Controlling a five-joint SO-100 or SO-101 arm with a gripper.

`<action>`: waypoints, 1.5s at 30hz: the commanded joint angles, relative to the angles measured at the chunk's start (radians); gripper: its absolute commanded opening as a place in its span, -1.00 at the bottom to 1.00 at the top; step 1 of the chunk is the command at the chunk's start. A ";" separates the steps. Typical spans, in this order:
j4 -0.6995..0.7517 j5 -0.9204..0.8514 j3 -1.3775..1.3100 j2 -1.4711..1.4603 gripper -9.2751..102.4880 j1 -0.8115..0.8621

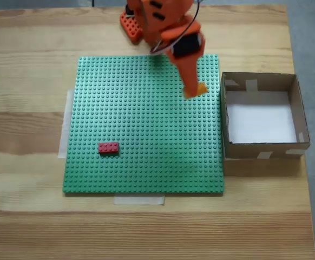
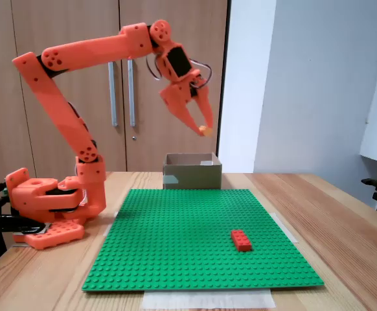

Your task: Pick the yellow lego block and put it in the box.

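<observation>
In a fixed view from above, your orange arm reaches out from its base at the top edge of the green baseplate, which lies on a wooden table. The gripper hangs over the plate's upper right part, near the box's left wall, and its jaws are clamped on the yellow block, of which you see a small patch at the fingertips. The box stands just right of the plate, touching or almost touching its edge; its white bottom is bare. The red brick sits on the plate's lower left part, well apart from the gripper. Pale tape strips show at the plate's left and lower edges. In a fixed view from the side, you see the arm arched high from its base at left, with the gripper raised well above the table and tilted down to the right. The yellow block is pinched at the fingertips, in the air over the plate, near the box, which stands at the plate's far edge. The red brick lies on the near right part of the plate.
</observation>
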 commanded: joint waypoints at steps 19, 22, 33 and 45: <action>-0.035 0.023 -0.235 -0.109 -0.85 -0.397; 0.003 0.026 -0.356 -0.232 -0.85 -0.405; 0.052 -0.048 -0.575 -0.591 -0.85 -0.419; -0.069 -0.025 -0.540 -0.816 -0.85 -0.407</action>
